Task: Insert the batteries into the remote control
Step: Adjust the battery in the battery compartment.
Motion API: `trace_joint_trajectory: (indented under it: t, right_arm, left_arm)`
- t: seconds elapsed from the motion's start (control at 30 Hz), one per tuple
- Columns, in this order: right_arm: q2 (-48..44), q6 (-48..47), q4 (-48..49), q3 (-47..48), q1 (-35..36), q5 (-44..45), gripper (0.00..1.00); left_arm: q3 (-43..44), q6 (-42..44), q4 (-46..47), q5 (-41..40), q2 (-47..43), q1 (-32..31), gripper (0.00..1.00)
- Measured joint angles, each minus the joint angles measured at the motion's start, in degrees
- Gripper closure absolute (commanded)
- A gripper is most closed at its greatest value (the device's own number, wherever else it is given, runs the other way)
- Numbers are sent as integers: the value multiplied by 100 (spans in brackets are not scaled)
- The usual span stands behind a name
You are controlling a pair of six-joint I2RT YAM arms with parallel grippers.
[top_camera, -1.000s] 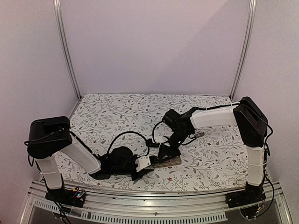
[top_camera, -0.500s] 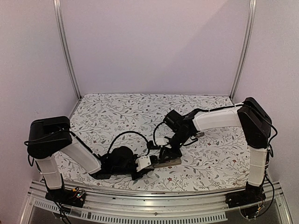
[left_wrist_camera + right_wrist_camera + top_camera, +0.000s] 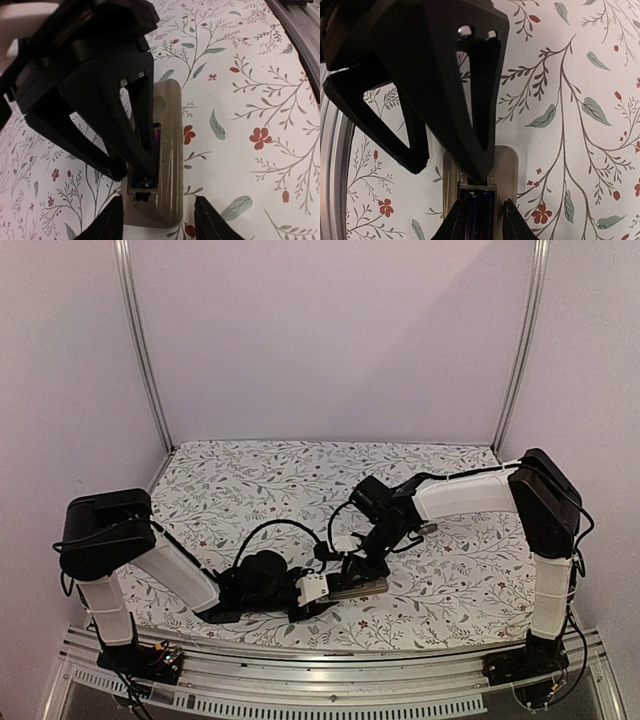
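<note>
Both arms are working low over the flowered cloth [image 3: 250,90], and the remote control [image 3: 170,120] is lying tan back up with its battery bay uncovered, stretching straight away from the left gripper [image 3: 160,222]. That gripper's jaws are standing apart, one finger on each side of the remote's near end. Daylight is showing between one finger and the remote's edge, so it is not clamping anything. Coming in from the opposite end, the right gripper [image 3: 480,220] is pointing steeply down onto the open bay, its jaws only narrowly parted. The batteries [image 3: 477,210] are sitting dark in the bay, right between those jaws (a purple sheen is catching the light on them). Whether the right fingers are actually pinching a battery or merely bracketing the bay, I cannot tell, though their tips are showing near the bottom of the wrist view. Seen from the left wrist, one right finger is dipping into the bay while its partner is sitting just outside the remote's long edge.
</note>
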Motion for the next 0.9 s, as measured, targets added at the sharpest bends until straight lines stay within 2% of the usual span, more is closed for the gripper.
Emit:
trace_joint_trajectory:
  t: [0.13, 0.47, 0.9]
  right_arm:
    - [0, 0, 20, 0, -9, -20, 76]
    - [0, 4, 35, 0, -46, -103, 76]
    - [-22, 2, 46, -44, -79, -173, 74]
  left_arm:
    - [17, 155, 170, 85, 138, 0, 58]
    - [212, 544, 389, 81, 514, -2, 59]
    - [560, 662, 195, 138, 708, -2, 72]
